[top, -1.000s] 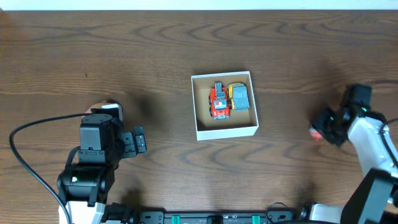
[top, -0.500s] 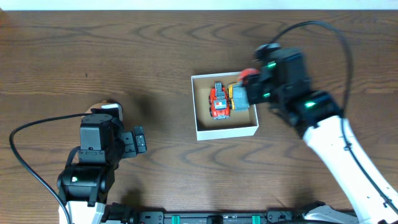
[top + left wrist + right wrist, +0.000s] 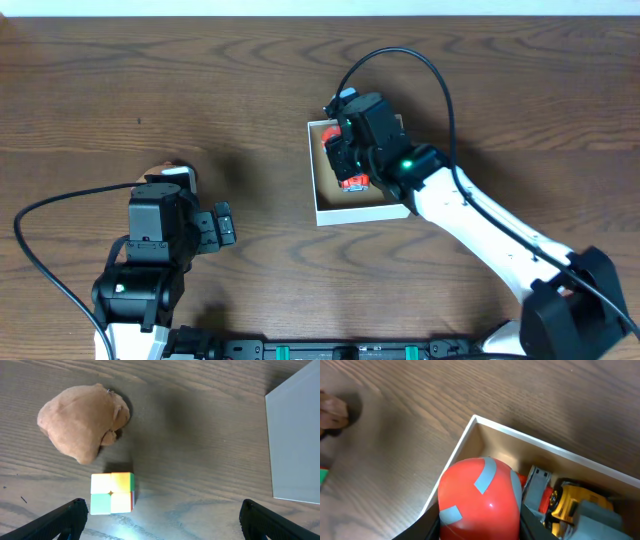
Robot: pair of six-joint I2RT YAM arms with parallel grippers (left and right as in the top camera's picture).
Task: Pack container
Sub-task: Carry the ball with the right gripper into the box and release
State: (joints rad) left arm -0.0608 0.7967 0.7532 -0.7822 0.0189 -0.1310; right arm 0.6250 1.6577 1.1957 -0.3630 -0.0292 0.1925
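No text, label, brand, number or sign can be read in any view. The white walls of the container (image 3: 350, 213) are blank. The grey-blue patches on the red rounded toy (image 3: 480, 500) form no letter or figure that can be made out. The faces of the colour cube (image 3: 112, 492) are plain coloured squares.
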